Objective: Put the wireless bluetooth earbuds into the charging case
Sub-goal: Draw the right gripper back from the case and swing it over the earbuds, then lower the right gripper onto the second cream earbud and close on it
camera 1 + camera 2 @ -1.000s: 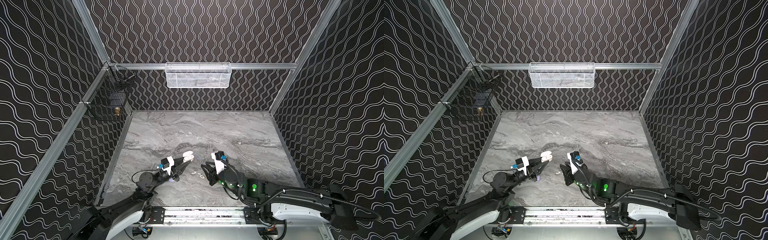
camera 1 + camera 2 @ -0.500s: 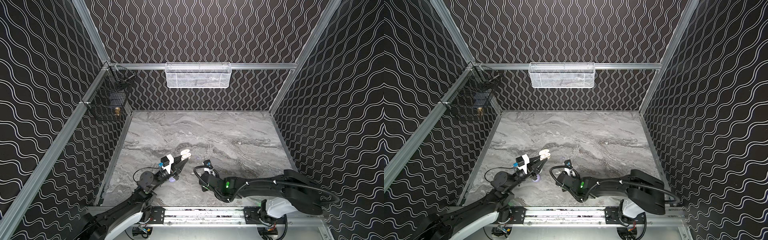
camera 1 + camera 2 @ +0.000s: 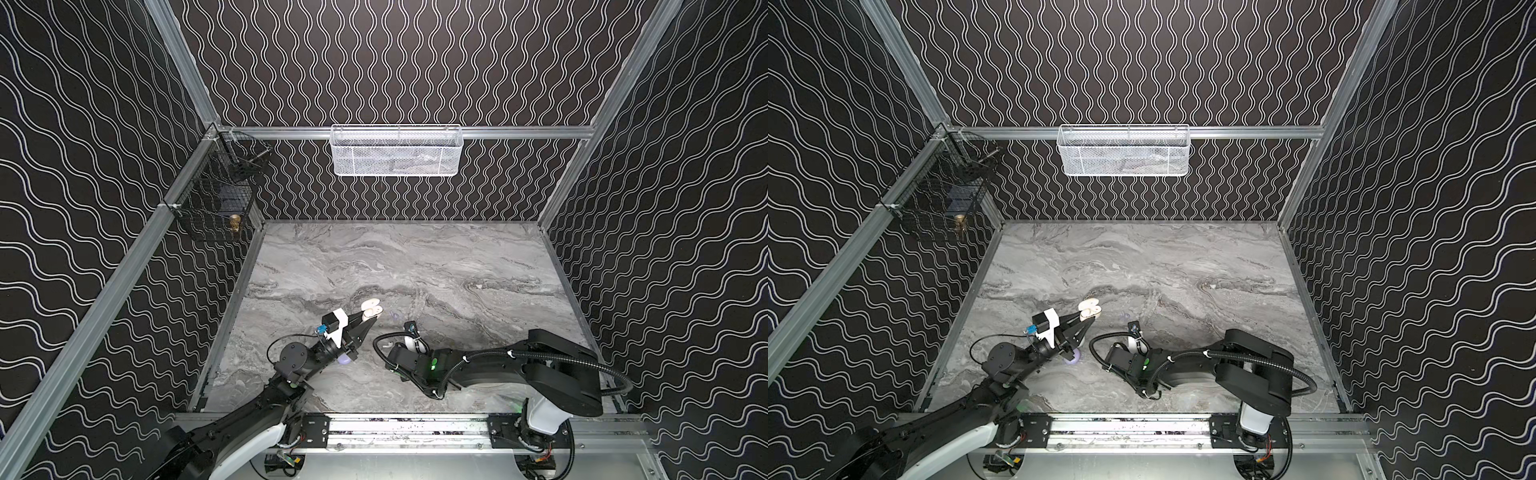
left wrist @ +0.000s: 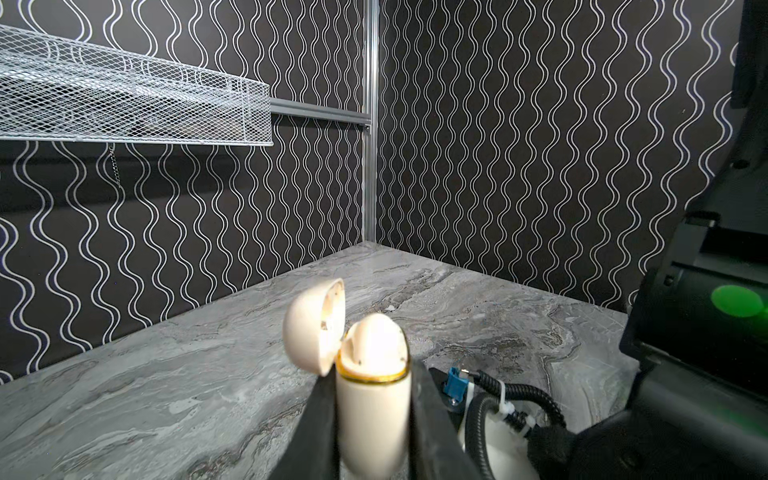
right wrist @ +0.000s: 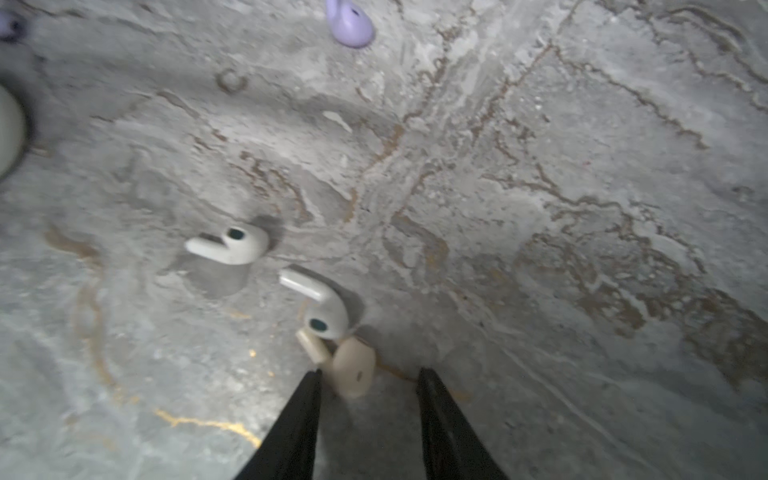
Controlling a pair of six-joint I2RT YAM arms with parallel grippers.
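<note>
Left arm reaches in from the front left corner of the counter (image 3: 457,266). Left tool (image 4: 372,374) is clamped on the cream charging case (image 4: 372,419), whose lid (image 4: 309,328) is swung open. Right arm lies low along the front edge. Right tool (image 5: 370,372) points down with its jaws apart, gripping nothing, over a cream earbud (image 5: 353,368) lying on the counter. One white earbud (image 5: 320,307) sits just beside it and a second white earbud (image 5: 232,247) is near. A lavender earbud (image 5: 349,20) lies well apart.
</note>
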